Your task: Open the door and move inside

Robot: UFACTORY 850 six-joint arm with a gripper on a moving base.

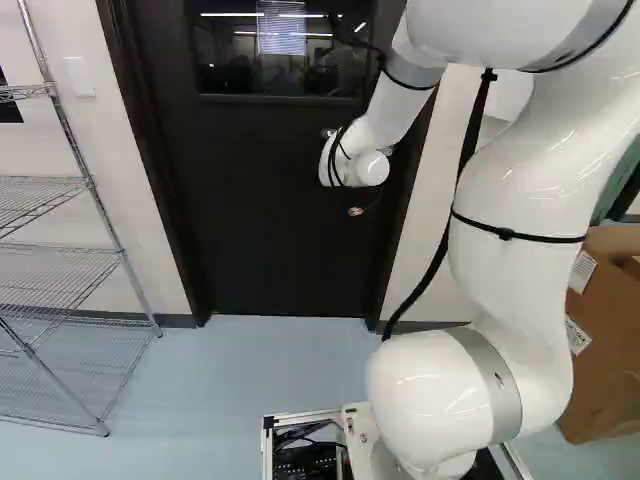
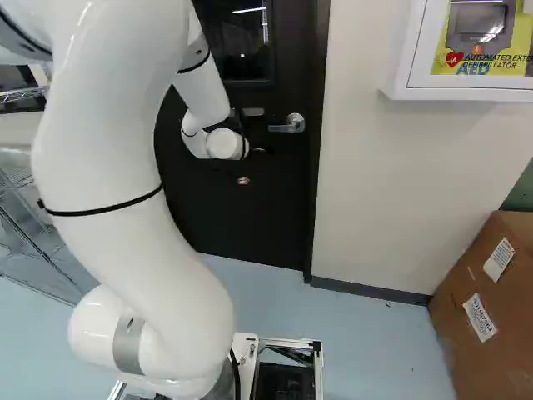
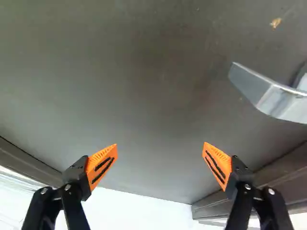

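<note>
The black door (image 1: 270, 220) stands closed in its frame, a window in its upper part. Its silver lever handle (image 2: 287, 124) is in the right base view, near the door's edge. There, my gripper (image 2: 261, 150) barely shows past the white wrist, which hides most of it, a little below the lever. In the wrist view the gripper (image 3: 160, 145) is wide open, with nothing between its orange pads. The lever (image 3: 273, 93) lies ahead of the fingers and off to one side, untouched, with the door's dark surface (image 3: 153, 86) filling the space ahead.
A wire shelf rack (image 1: 60, 250) stands left of the door. To the door's right, a white defibrillator cabinet (image 2: 466, 89) hangs on the wall, and a cardboard box (image 2: 487, 312) stands on the floor. The door frame (image 2: 316, 167) runs close beside the lever.
</note>
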